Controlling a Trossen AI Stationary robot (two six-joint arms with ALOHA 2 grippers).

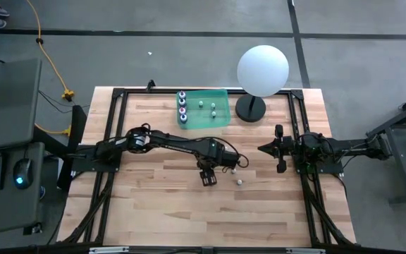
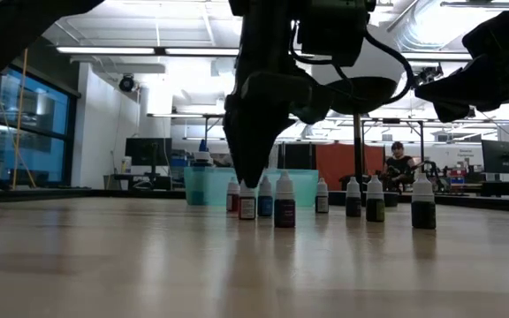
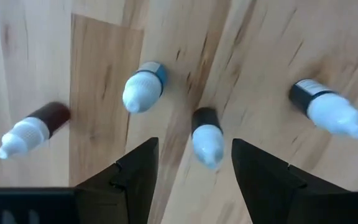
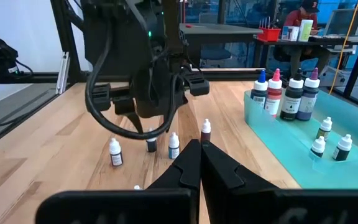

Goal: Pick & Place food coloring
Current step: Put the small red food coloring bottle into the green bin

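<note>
Nearest the low camera is a bare stretch of the wooden table [image 2: 237,265], and beyond it stands a loose row of little food-coloring bottles [image 2: 284,201], each with a white pointed cap and a dark or colored body. I count about eight standing there from this level, though some overlap and I cannot be sure of the number.

The left gripper [image 3: 194,171] hangs point-down over the middle of the table. Its two dark fingers [image 3: 135,177] stand spread apart with one small black-bodied bottle [image 3: 206,135] between them; I cannot tell whether they touch it. Around it from above are three more small bottles: a blue one [image 3: 143,87], a brown one [image 3: 33,129] and a black one [image 3: 325,109].

At the far edge sits a shallow teal tray [image 4: 272,146]. In it are four larger bottles [image 4: 284,93] in a line, with blue, red, dark and purple bodies, and three tiny ones [image 4: 331,143] near them.

The right gripper [image 4: 199,163] waits at the right side of the table, its fingers pressed together on nothing. A white ball lamp [image 1: 262,69] on a black base stands beside the tray.
</note>
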